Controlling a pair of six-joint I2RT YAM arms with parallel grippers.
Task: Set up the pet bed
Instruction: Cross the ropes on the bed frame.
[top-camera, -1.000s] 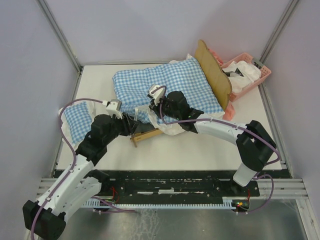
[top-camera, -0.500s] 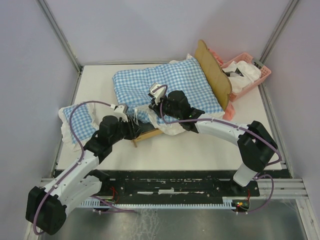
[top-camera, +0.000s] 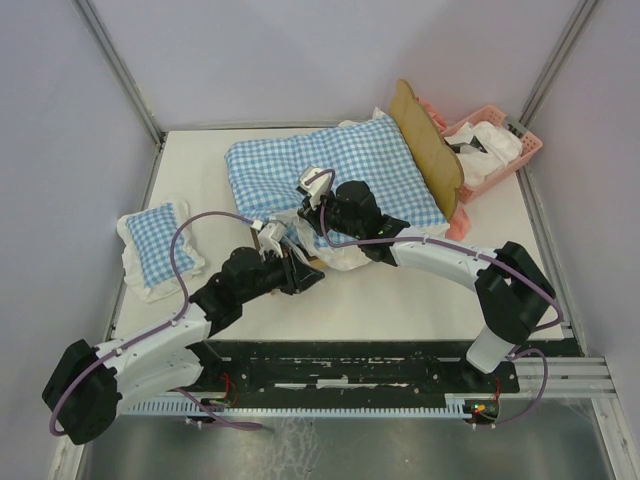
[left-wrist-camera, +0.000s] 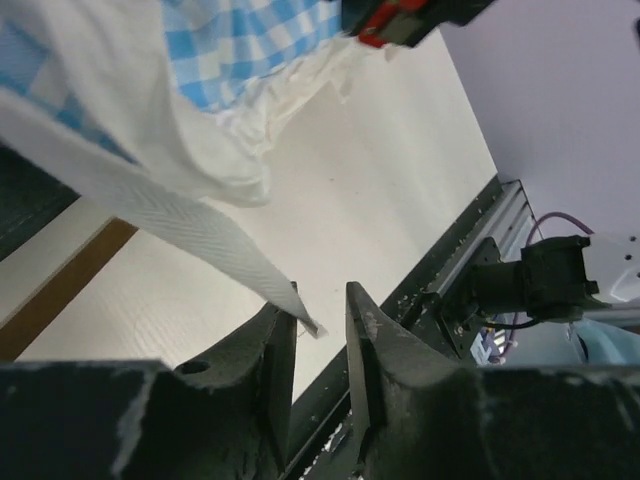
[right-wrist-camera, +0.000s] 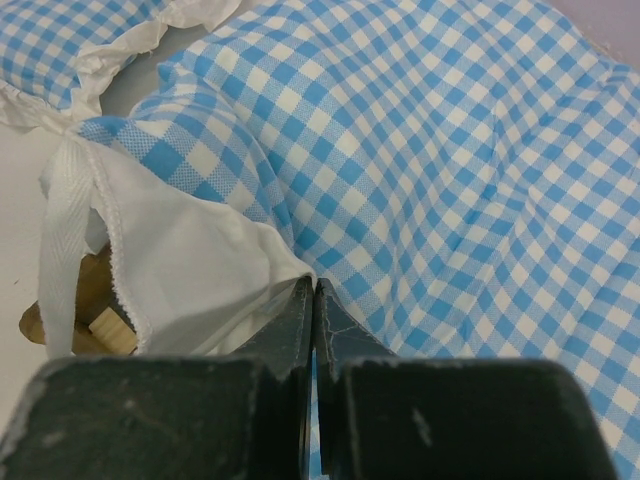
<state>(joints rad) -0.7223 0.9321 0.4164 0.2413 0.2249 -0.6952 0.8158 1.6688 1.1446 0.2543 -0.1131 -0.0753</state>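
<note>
The pet bed shows its wavy wooden headboard at the back right, and a piece of wooden rail under the cloth. A blue-and-white checked cushion lies over the frame. My right gripper is shut on the cushion's near edge, where check meets white lining. My left gripper sits just below that corner, well above the table. Its jaws stand a little apart, with the end of a white ribbon tie hanging between the tips.
A small checked pillow lies at the left of the white table. A pink basket with white cloth stands behind the headboard at the back right. The black front rail runs along the near edge.
My left arm has swung right and down, away from the small pillow to the cushion's lifted corner, and its jaws have narrowed. The right arm has not moved.
</note>
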